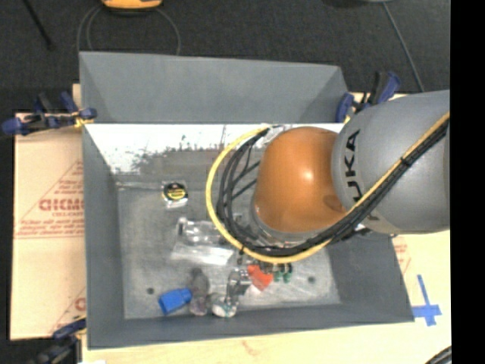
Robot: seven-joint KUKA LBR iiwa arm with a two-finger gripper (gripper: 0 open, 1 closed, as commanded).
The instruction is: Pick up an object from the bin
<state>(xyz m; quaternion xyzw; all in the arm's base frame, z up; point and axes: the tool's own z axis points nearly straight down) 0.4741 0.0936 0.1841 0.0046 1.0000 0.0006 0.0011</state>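
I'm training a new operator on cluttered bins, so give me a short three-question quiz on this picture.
1. True or false: the blue block lies near the lower left corner of the bin as the camera sees it.
2. Fill in: the clear plastic packet lies between the yellow-and-black round thing above it and the ____ block below it.
3. Which thing lies closest to the red piece?
A) the small green pieces
B) the yellow-and-black round thing
C) the blue block

Key: 1 true; 2 blue; 3 A.
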